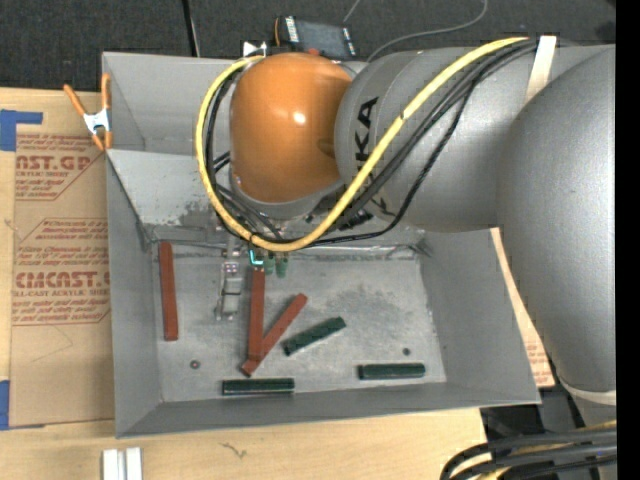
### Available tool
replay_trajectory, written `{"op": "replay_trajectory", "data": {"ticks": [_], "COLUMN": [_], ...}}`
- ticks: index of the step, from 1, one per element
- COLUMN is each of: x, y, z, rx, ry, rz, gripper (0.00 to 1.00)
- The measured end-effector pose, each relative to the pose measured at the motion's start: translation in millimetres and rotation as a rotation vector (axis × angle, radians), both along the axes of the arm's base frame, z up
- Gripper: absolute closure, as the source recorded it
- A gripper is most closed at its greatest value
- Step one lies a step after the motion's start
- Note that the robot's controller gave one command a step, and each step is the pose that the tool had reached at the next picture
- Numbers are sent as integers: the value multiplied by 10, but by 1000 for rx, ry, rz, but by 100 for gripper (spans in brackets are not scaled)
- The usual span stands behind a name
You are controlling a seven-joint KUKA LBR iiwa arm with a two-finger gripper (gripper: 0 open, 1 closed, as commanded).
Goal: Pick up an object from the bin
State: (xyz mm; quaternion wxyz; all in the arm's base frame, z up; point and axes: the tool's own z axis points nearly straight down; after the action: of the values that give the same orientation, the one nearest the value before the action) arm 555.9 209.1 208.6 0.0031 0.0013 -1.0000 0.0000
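Note:
My gripper (pixel 231 303) hangs under the arm's orange cover, low over the left middle of the bin floor. Right beside it, on its right, a red-brown stick (pixel 256 318) lies nearly lengthwise towards the front. A second red-brown stick (pixel 280 328) slants across from the right, and the near ends of the two meet. Whether the gripper touches either stick I cannot tell. A dark green stick (pixel 313 335) lies tilted just right of that pair.
Another red-brown stick (pixel 167 293) lies along the left wall. Two more dark green sticks rest near the front wall, one at the left (pixel 258 387) and one at the right (pixel 391 372). The arm covers the bin's back right.

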Motion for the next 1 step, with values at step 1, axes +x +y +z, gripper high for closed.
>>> {"op": "replay_trajectory", "data": {"ticks": [1], "x": [108], "y": [-712], "z": [-1376], "rx": [5], "ry": [-5], "rz": [373], "gripper": [0]}}
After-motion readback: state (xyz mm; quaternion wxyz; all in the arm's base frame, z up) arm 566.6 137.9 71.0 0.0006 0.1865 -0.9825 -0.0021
